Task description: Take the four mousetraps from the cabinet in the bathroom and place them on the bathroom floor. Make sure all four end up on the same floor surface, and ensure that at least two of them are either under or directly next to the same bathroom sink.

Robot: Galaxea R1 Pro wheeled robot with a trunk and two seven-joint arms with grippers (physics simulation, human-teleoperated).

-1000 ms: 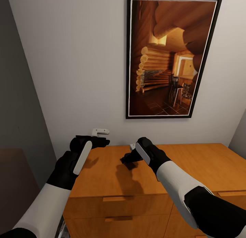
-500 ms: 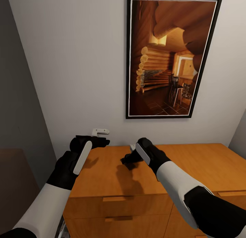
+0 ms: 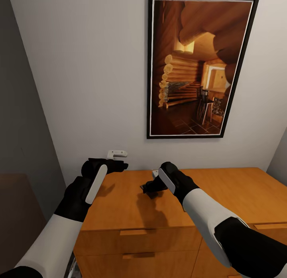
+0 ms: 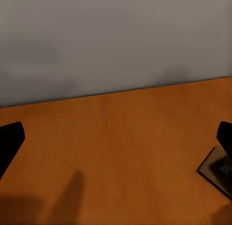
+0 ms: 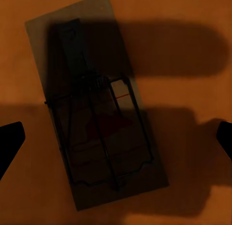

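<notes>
Right gripper [image 5: 116, 135] spread wide above a mousetrap [image 5: 96, 101] lying flat on the cabinet [image 3: 223, 190], long axis running between the fingertips' line crosswise, left gripper [image 4: 116, 138] likewise agape

Your left gripper [image 3: 119, 165] hangs level at the cabinet top's back-left corner, fingers spread wide. Your right gripper [image 3: 148, 189] points down over the top's middle, its fingertips [image 5: 10, 138] parted wide, arm bent in from the right

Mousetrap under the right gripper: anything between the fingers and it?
Nothing visible. The mousetrap lies flat on the cabinet top, bare between the right gripper's open fingers; only their shadows fall across it.
</notes>
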